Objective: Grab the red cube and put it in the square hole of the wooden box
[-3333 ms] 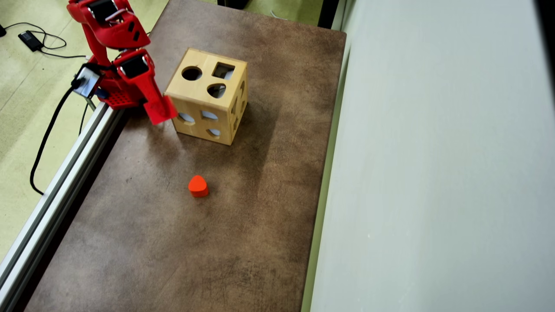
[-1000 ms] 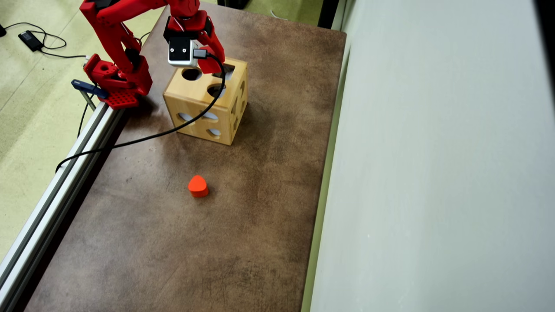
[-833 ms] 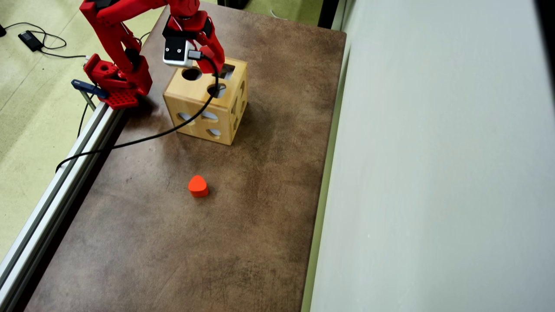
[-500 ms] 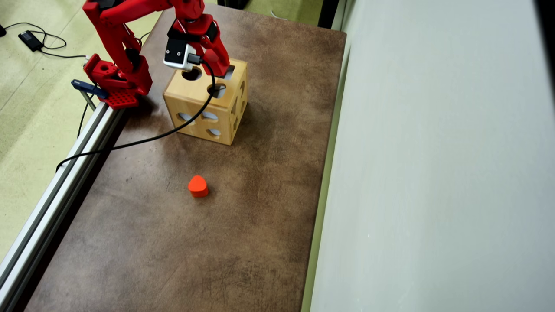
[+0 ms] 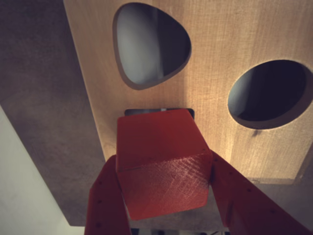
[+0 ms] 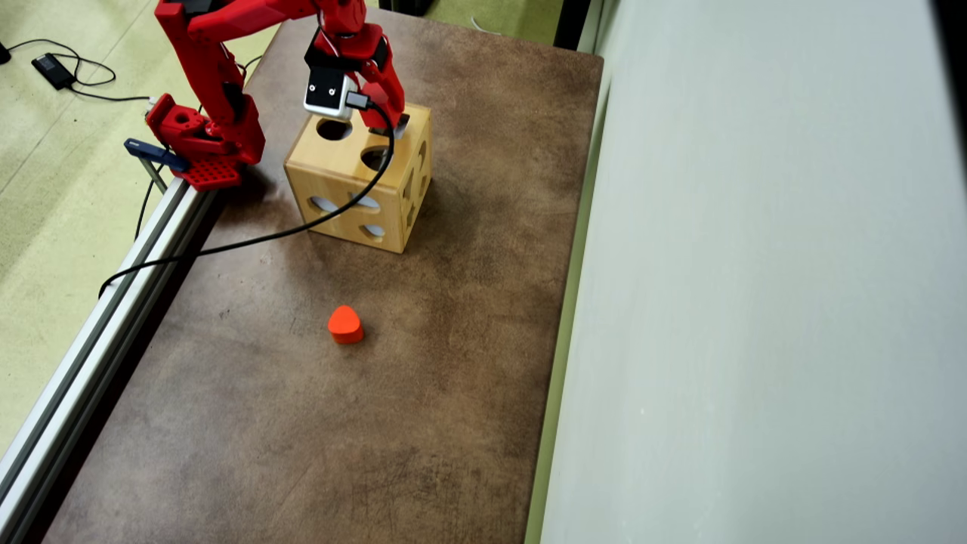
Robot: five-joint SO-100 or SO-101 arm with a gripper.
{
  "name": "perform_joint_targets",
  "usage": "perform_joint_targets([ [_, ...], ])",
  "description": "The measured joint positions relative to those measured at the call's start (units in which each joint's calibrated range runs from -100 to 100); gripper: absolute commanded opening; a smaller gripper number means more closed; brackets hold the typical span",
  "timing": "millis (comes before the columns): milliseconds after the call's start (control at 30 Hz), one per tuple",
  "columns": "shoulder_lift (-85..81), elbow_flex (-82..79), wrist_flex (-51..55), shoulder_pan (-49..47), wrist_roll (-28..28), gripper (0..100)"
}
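Wrist view shows my gripper (image 5: 164, 196) clamped on the cube (image 5: 159, 164), which hangs over the box (image 5: 225, 44) and covers most of the square hole (image 5: 159, 111). I'd square its edges to that hole, then lower straight before letting go.

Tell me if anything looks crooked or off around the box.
The red cube, pinched in the claw, sits twisted against the square hole in the wooden box; its edges do not line up.
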State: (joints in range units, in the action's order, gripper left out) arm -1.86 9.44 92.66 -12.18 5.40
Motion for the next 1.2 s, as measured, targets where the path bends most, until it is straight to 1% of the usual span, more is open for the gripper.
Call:
perform_joint_targets([
  [1033,1.95,-0.09,-0.24,-1.29,0.00,3],
  [1200,1.61,-4.51,-0.89,-1.22,0.00,3],
])
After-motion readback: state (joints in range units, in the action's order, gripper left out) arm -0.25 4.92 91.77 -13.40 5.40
